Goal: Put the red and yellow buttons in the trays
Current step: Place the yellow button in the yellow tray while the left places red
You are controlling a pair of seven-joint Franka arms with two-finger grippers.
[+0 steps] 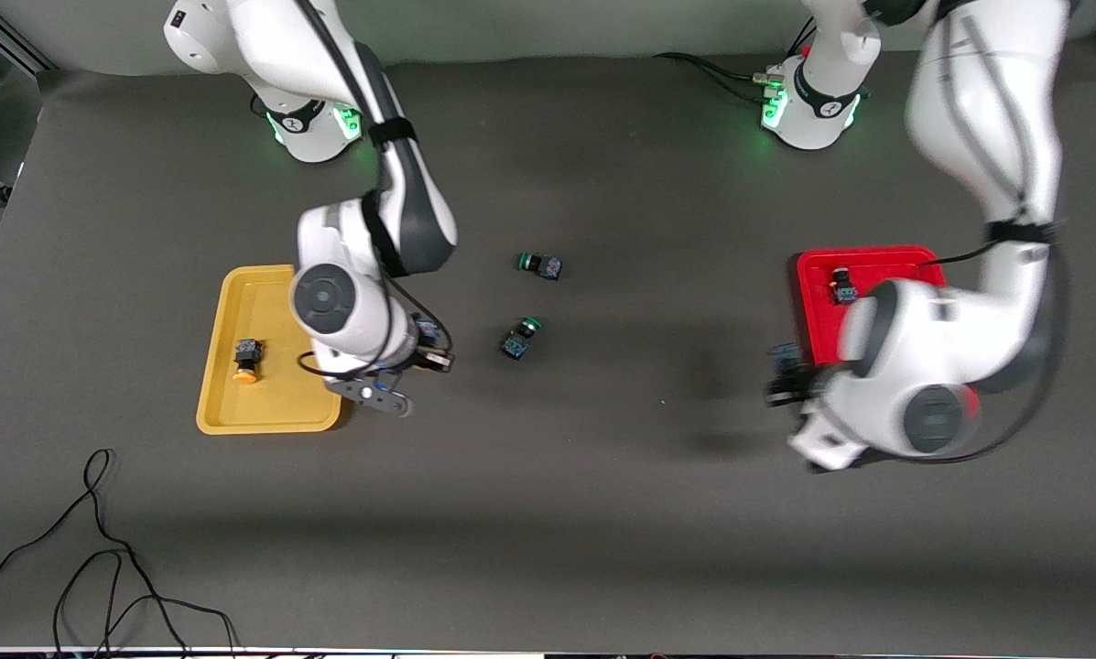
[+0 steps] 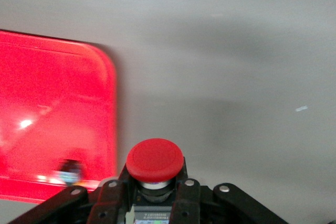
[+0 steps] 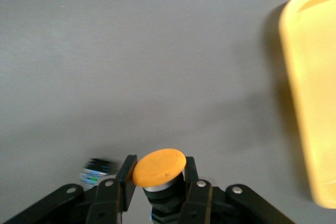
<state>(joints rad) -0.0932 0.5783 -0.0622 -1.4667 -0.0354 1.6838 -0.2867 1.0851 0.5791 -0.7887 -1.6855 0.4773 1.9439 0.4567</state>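
Two claws are each carrying a button in the air. The left claw (image 2: 155, 195) pinches a red-capped button (image 2: 155, 160) between its fingers, hanging over the bare bench (image 1: 602, 513) just beside the red tray (image 1: 863, 261), at that tray's edge toward the right arm's end. The right claw (image 3: 157, 182) pinches a yellow-capped button (image 3: 159, 167) and hangs over the bench just beside the yellow tray (image 1: 277, 421), at the edge of that tray toward the left arm's end.

In the red tray lies another red button (image 1: 844, 286), near the tray's edge farther from the front camera. In the yellow tray lies another yellow button (image 1: 246, 359), its orange-yellow cap pointing toward the front camera.

Between the two trays, on the open bench, lie two green-capped switches — one green switch (image 1: 540, 265) farther from the front camera and a second green switch (image 1: 520, 337) nearer to it, the two near each other but apart.

A black cable (image 1: 99, 558) loops on the bench at the corner nearest the front camera, at the right arm's end.
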